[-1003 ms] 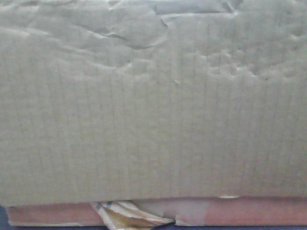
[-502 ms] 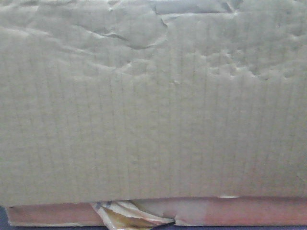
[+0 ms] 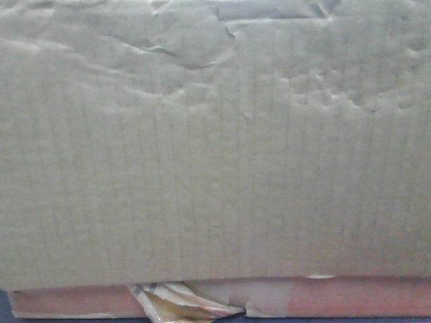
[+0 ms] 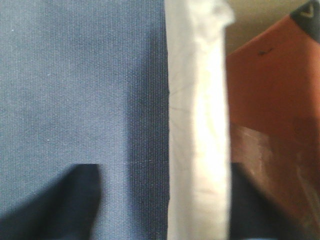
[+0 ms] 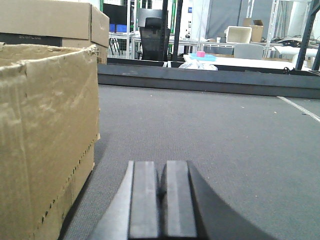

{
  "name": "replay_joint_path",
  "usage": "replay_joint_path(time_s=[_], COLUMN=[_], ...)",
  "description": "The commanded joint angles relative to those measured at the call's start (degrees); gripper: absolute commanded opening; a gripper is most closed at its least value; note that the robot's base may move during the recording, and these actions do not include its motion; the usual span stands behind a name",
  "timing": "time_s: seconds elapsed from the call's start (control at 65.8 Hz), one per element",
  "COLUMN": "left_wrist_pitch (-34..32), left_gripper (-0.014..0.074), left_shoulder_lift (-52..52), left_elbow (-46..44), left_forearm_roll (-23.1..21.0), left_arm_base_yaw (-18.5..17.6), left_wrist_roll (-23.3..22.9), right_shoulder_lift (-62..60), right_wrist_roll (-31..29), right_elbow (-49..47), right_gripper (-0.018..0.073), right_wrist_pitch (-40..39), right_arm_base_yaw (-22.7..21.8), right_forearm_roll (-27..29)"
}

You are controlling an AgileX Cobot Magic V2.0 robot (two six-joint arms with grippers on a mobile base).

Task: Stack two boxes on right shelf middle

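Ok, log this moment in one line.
tall box on flat box | right hand shut, empty | left hand open

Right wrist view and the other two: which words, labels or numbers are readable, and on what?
None is readable.
Dark band on the far box: faint lettering, too blurred.
On the orange surface: small black mark, too blurred.
On the wrinkled box: no text.

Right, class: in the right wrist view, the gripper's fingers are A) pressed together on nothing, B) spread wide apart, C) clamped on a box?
A: the fingers of the right gripper meet, and the cardboard box stands off to its left, untouched.
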Motion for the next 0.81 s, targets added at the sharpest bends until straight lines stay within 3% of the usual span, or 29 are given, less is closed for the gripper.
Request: replay_joint_path(time_s=[0.0,0.091,0.547,0.684,0.791], left_wrist_pitch=[-0.04,-0.04,-0.04,-0.04,-0.04], left_gripper=[0.0055,-0.0111,-0.0111,-0.0111,-0.0111], left_shoulder_lift=[-0.46,-0.46,-0.46,-0.46,-0.46], left_elbow=[0.11,0.11,-0.99,-0.98,-0.98], left_forearm_roll=[-0.06,-0.13,5.12,5.12,4.93], left_arm_base_yaw=[-0.15,-0.15,-0.15,-0.15,-0.15], left_wrist_roll=[-0.07,-0.07,-1.91,-1.91,-1.91], right_shoulder_lift=[-0.19,-0.19,-0.19,-0.19,-0.19], right_wrist_roll=[0.02,0.02,0.02,0.32,0.88], right_elbow=[0.00,0.00,0.00,0.00,-5.57], right_gripper=[-0.0160,-0.0160,-0.0160,-0.0160,-0.0160], right_wrist_pitch=[-1.34,-1.34,-1.46,-6.14,3.85], right_arm_base_yaw=[0.11,0.11,0.11,0.15,0.27], right_forearm_roll=[-0.38,-0.38,-0.38,0.78,3.04])
